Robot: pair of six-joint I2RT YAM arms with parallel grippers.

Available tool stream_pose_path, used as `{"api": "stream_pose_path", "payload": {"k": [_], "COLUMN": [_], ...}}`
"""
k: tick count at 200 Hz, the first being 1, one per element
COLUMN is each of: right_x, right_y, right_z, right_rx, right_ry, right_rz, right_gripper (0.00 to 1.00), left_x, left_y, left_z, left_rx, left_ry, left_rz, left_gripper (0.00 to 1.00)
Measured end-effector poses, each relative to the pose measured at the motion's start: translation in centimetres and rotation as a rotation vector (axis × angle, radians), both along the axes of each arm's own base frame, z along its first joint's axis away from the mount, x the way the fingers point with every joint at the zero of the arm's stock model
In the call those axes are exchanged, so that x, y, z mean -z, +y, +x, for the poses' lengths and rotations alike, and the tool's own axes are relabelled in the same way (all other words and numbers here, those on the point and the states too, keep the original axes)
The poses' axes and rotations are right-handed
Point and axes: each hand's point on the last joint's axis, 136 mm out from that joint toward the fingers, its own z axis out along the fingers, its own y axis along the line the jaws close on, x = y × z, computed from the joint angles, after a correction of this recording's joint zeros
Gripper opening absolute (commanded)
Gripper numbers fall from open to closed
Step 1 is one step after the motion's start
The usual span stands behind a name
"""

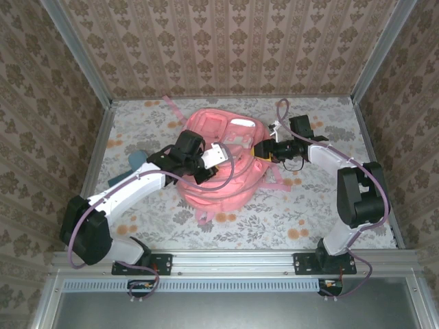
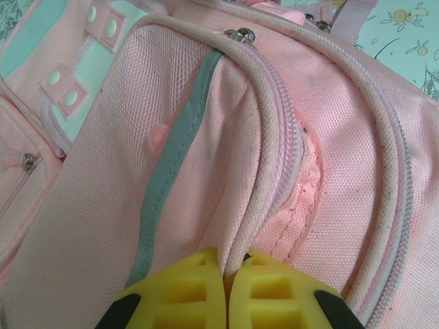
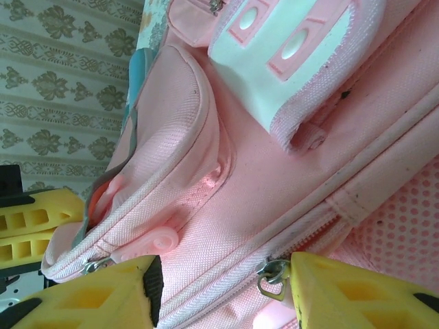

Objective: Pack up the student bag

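Note:
The student bag (image 1: 226,161), a soft pink backpack, lies mid-table between both arms. My left gripper (image 2: 230,266) is shut on the pale piped edge (image 2: 264,171) beside the bag's zipper, pinching a fold of fabric; from above it sits on the bag's left side (image 1: 214,156). A grey stripe (image 2: 168,164) runs left of that fold, and a zipper pull (image 2: 241,34) sits at the top. My right gripper (image 3: 221,291) is open over the bag's right side (image 1: 264,151), its jaws either side of a zipper line. The metal zipper slider (image 3: 273,274) touches its right finger (image 3: 329,291).
A teal pencil case (image 1: 139,158) lies left of the bag, partly under my left arm. Thin pink straps (image 1: 169,106) trail toward the back and the bag's right (image 1: 278,184). Metal posts and papered walls ring the table (image 1: 329,205).

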Motion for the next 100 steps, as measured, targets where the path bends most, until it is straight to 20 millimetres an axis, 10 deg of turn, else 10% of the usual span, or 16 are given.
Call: {"api": "stream_pose_path", "payload": {"k": [44,100], "right_x": [0.9,3.3], "right_y": [-0.4,-0.3], "right_z": [-0.4,-0.3], "right_rx": [0.010,-0.002], "right_ry": [0.022,0.079], "right_rz": [-0.034,-0.042], "right_gripper": [0.73,0.75], "left_x": [0.0,0.0], "left_y": [0.0,0.0], "left_z": [0.0,0.0], "left_rx": [0.003,0.006], "left_ry": [-0.002,0.002], "left_rz": [0.000,-0.005], "left_gripper": [0.00,0.00]}}
